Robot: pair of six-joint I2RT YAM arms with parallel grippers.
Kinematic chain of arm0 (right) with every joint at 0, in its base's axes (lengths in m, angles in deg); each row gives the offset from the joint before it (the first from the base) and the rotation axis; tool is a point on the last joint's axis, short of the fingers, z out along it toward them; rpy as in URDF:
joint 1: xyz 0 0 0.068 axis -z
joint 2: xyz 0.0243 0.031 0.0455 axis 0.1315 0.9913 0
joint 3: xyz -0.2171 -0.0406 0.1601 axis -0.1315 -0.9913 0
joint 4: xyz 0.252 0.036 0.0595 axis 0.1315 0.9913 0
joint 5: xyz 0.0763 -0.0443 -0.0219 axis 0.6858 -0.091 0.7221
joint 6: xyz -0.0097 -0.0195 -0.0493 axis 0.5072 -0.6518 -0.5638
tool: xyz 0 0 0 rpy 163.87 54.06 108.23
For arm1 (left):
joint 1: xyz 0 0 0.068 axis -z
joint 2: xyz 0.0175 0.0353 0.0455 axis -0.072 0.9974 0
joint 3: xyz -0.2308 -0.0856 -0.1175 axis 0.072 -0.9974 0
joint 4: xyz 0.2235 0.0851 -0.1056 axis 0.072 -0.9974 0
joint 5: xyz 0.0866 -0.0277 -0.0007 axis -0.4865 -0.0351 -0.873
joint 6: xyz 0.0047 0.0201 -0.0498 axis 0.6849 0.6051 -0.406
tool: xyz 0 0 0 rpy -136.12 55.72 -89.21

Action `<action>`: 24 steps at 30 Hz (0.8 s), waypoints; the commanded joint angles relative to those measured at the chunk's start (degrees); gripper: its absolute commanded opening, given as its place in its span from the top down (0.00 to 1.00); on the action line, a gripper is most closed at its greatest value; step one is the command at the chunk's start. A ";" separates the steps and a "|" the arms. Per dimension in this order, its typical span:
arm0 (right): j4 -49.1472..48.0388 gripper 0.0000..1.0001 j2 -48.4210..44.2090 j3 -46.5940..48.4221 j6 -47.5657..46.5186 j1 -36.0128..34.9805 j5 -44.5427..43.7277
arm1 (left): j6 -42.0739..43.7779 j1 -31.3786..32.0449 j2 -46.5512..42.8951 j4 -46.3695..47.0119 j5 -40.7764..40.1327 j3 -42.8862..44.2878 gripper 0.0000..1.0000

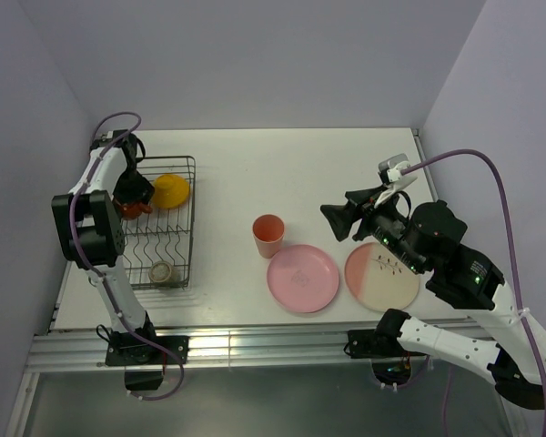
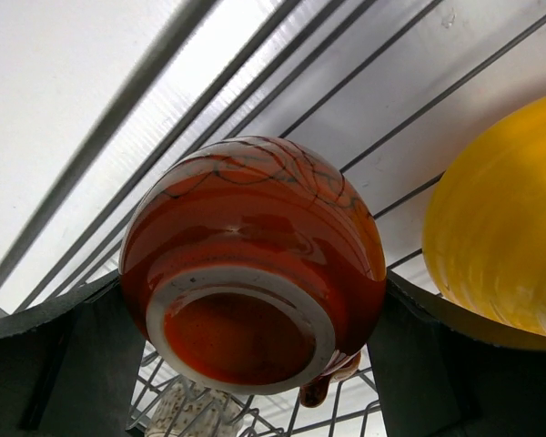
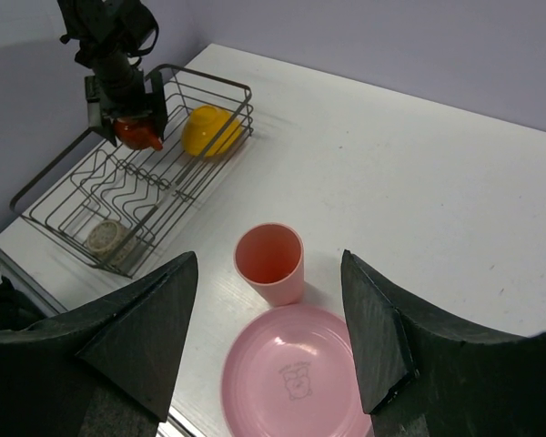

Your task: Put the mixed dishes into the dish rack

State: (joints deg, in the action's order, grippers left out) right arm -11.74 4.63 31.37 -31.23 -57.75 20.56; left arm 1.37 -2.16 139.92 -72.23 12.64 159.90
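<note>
Dish rack (image 1: 159, 244), left hand (image 1: 131, 198) clasping red-brown cup (image 2: 255, 264) — across body

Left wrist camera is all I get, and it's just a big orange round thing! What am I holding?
Observer: Your left gripper holds a small red-brown cup over the far end of the dish rack.
Operator: What's outside the rack?
Observer: Three things stand on the table: a pink tumbler, a pink plate and a pink-and-cream plate.
Operator: Is the other arm busy?
Observer: No. The right gripper is open and holds nothing, hovering high above the table.
</note>
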 commanded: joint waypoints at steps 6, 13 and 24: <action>0.60 0.29 -0.84 1.71 0.83 0.54 0.35 | 1.05 1.19 2.34 2.10 -0.52 2.07 1.00; 2.18 0.29 -0.93 2.06 1.97 0.54 0.09 | 0.78 1.19 4.45 2.27 -0.43 1.55 1.00; 11.14 0.32 8.20 9.98 6.45 0.54 1.67 | 0.43 1.19 4.90 1.74 1.59 -0.12 0.62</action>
State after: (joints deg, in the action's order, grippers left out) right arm -3.52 11.50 39.63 -27.01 -57.58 21.61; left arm 1.35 -1.13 145.32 -70.00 13.36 159.81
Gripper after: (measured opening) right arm 0.682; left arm 0.899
